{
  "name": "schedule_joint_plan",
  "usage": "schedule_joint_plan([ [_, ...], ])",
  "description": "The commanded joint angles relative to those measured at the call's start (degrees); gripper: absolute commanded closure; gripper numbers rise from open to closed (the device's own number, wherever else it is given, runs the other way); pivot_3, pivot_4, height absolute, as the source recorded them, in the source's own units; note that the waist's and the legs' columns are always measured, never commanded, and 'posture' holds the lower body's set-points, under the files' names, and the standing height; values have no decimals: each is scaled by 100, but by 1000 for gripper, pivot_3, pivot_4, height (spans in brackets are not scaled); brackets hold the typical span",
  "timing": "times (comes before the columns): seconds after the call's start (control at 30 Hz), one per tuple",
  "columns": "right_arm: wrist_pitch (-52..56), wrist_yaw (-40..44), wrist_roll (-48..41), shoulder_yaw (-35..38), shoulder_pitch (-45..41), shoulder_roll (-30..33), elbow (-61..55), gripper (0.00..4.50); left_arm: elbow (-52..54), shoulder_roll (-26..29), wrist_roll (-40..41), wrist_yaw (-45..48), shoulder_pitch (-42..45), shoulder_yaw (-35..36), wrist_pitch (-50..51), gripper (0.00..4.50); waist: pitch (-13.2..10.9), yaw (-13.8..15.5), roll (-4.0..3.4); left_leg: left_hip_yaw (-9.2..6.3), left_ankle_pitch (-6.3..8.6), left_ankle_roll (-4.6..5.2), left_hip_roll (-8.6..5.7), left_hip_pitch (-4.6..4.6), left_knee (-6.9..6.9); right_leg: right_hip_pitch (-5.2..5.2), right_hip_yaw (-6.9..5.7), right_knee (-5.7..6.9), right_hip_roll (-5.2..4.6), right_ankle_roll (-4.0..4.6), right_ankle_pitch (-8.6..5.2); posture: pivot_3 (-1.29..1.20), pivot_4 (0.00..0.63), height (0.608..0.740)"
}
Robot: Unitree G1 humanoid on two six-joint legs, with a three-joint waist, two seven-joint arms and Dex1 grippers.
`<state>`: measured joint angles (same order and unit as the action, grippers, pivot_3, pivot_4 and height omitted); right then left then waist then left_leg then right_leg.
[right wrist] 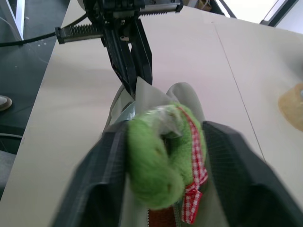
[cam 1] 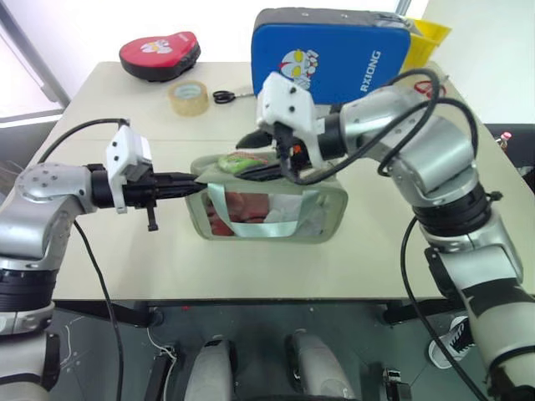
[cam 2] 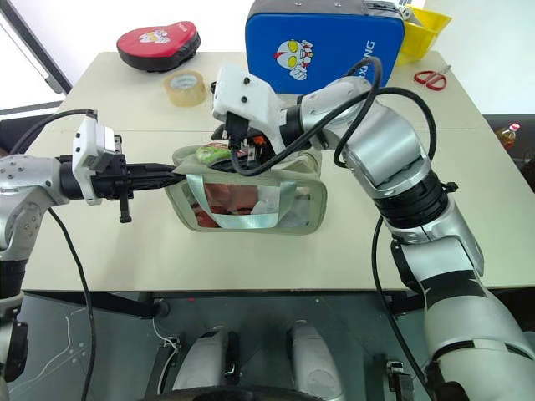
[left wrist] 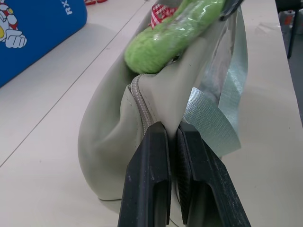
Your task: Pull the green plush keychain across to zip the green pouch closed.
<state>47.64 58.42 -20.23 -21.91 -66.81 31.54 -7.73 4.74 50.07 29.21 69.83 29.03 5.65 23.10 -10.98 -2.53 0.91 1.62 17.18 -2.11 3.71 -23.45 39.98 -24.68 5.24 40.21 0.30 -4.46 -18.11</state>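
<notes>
The green pouch (cam 1: 322,219) stands upright in the middle of the table (cam 1: 117,259), its clear window and pale strap facing me. My left gripper (cam 1: 199,180) is shut on the pouch's left end; in the left wrist view the fingers (left wrist: 151,156) pinch the fabric beside the zipper. The green plush keychain (cam 1: 238,162) lies on top of the pouch near that same end. My right gripper (right wrist: 165,130) reaches over the pouch from the right, with its fingers (right wrist: 232,161) still apart on both sides of the green plush keychain (right wrist: 151,161).
A big blue pad (cam 1: 334,50) stands at the back of the table, with a yellow bin (cam 1: 430,38) behind it. A red pad (cam 1: 159,54), a tape roll (cam 1: 188,97) and black scissors (cam 1: 223,96) lie at the back left. Red scissors (cam 2: 430,79) lie back right.
</notes>
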Motion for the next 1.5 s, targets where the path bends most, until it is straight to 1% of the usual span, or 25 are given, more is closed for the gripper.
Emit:
schedule_joint_plan([
  [0.03,-33,110,-2,234,-91,111,-128,3982,90,92,-47,29,-90,39,-14,4500,0,-2,0,0,0,0,0,2,0,1,-1,1,3,0,0,0,150,737],
  [0.07,-55,155,-2,261,-65,172,-127,4444,87,93,-49,23,-86,40,-16,4500,0,-2,0,0,0,0,1,3,0,1,-4,2,4,0,0,0,150,737],
  [0.23,137,129,-80,592,-28,422,17,4444,63,94,-71,22,-74,25,-49,4500,0,-1,0,-1,0,0,1,2,-1,1,-4,2,4,0,0,0,150,737],
  [0.33,281,15,-71,1066,48,827,195,4444,41,95,-78,3,-89,45,-59,4500,0,17,0,-1,0,0,1,2,-1,2,-5,1,2,0,0,0,150,737],
  [0.43,278,-12,33,1395,256,1377,318,4444,52,131,-66,18,-173,92,-74,4500,0,22,0,5,0,1,0,2,-1,6,-5,-4,1,0,0,0,150,737],
  [0.53,266,-13,130,1719,754,2093,302,4444,72,176,-58,19,-288,134,-84,4500,0,17,0,10,2,3,0,2,-4,6,-4,-8,1,1,-1,0,150,737],
  [0.67,269,-150,268,2118,1508,2806,325,4444,98,198,-46,6,-357,166,-77,4500,0,-12,-1,14,3,5,0,7,-9,6,4,-9,6,1,-1,0,150,737],
  [0.8,-79,-312,692,2310,2662,3596,351,4444,116,217,-35,-5,-404,207,-70,4500,0,2,-2,18,3,5,0,10,-10,7,9,-8,8,0,-1,0,150,737],
  [0.83,-154,-320,720,2331,2924,3708,286,4444,122,218,-31,-10,-414,213,-67,4500,0,7,-2,19,3,5,0,9,-9,7,10,-8,7,0,-1,0,150,737],
  [0.9,-228,-328,673,2364,3327,3792,68,4444,124,220,-12,-25,-427,220,-56,4500,0,10,-3,21,3,6,-1,9,-8,8,14,-9,6,-1,-2,0,150,737],
  [1.0,-108,-371,361,2325,3781,3486,-656,4444,158,201,18,-102,-459,223,-36,4500,1,9,-5,19,3,6,-1,14,-5,14,15,-8,7,-1,-1,0,150,737],
  [1.07,-28,-540,344,2197,3767,3218,-829,4444,196,190,45,-146,-477,230,-13,4500,1,-8,-5,17,3,6,-1,18,-4,17,14,-7,8,-1,-1,0,150,737],
  [1.17,60,-736,459,1974,3557,2928,-783,4444,240,186,62,-201,-483,232,13,4500,1,-14,-5,17,3,6,1,22,-3,17,19,-6,11,-1,-1,0,150,737],
  [1.27,251,-704,213,2082,3280,2718,-765,4444,276,209,74,-227,-478,254,35,4500,0,-4,-6,20,3,6,1,20,-4,16,18,-6,11,-1,-1,0,150,737],
  [1.37,621,-472,-410,2589,2894,2614,-747,3447,335,256,114,-228,-472,309,84,4500,0,-4,-7,18,3,6,1,19,-6,15,19,-6,11,-1,-1,0,150,737],
  [1.43,649,-305,-652,2826,2787,2689,-729,2487,369,284,143,-220,-462,333,118,4500,-1,3,-7,17,3,6,1,18,-7,14,17,-6,11,-1,-1,0,150,737],
  [1.5,563,-199,-756,2993,2780,2754,-649,1396,391,295,157,-203,-457,328,115,4500,-1,5,-7,18,3,6,1,17,-7,14,14,-7,11,-1,-1,0,150,737],
])
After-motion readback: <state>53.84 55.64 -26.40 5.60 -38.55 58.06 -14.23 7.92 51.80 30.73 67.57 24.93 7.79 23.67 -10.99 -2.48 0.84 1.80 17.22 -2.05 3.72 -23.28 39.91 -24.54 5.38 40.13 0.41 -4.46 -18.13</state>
